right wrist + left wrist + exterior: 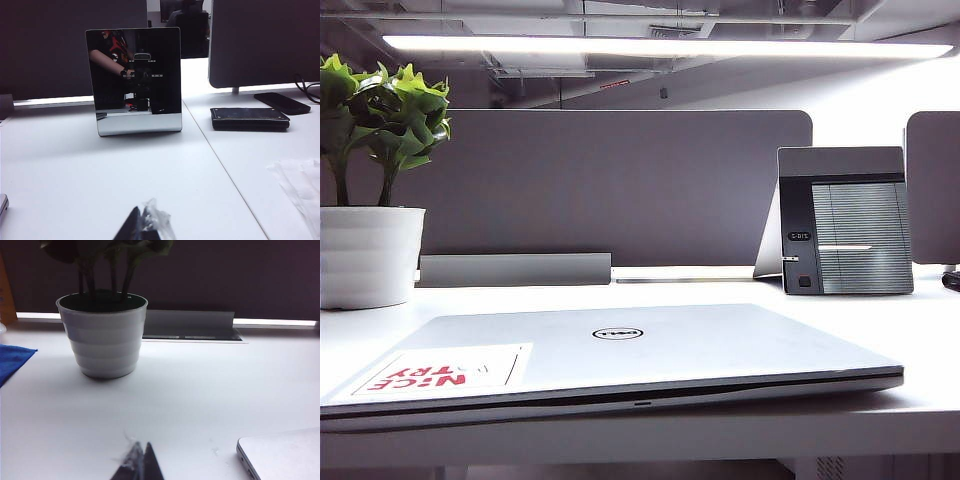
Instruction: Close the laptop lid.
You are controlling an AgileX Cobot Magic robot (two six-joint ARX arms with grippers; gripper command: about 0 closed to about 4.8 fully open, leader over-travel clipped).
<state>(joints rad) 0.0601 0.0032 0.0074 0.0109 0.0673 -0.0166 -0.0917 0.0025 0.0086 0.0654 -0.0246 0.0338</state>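
Since the laptop lid (620,345) lies flat on the laptop (720,392), both grippers, left (140,462) and right (142,225), sit clenched, empty, low over the counter (200,390), off it.

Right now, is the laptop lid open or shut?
Shut: the laptop lid lies flat on the laptop base, logo up. Both pincers are off it.

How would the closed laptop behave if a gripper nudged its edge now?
The laptop lies flat and wide, so it should slide, not tip. Its smooth silver lid looks slippery. Left gripper and right gripper both look shut, over bare table.
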